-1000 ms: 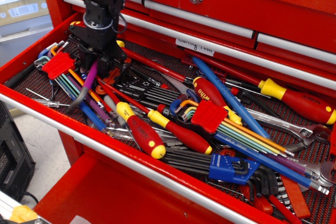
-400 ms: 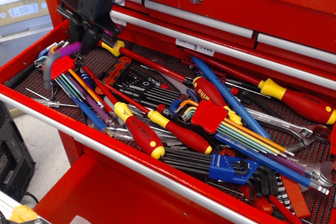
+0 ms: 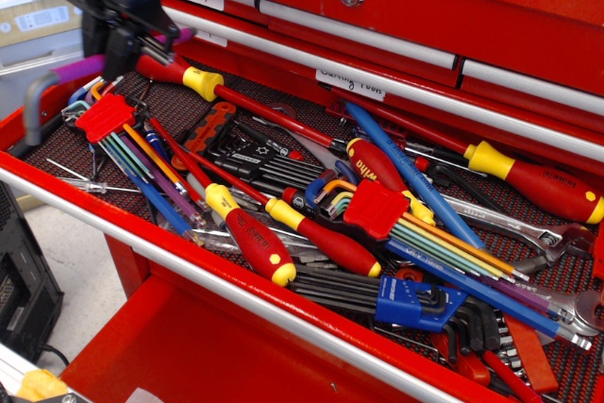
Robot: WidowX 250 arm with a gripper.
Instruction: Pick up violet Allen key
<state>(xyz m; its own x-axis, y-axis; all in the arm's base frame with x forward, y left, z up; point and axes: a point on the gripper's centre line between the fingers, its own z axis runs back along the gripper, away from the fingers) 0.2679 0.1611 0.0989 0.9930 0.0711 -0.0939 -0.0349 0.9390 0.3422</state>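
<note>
My black gripper (image 3: 121, 49) is at the upper left, above the drawer's left end. It is shut on the violet Allen key (image 3: 75, 71), holding it well above the tools. The key's violet shaft sticks out to the left of the fingers and its grey bent end (image 3: 33, 106) hangs down over the drawer's left wall. The part of the shaft between the fingers is hidden.
The open red drawer (image 3: 189, 266) holds several red-and-yellow screwdrivers (image 3: 255, 238), two rainbow hex key sets in red holders (image 3: 377, 209), a long blue rod (image 3: 406, 176), a blue-holder key set (image 3: 415, 304) and wrenches. Closed red drawers (image 3: 396, 44) stand behind.
The gripper has risen and moved left and back with the violet key, from low among the tools to above the drawer's left end. The key has swung to lie nearly level.
</note>
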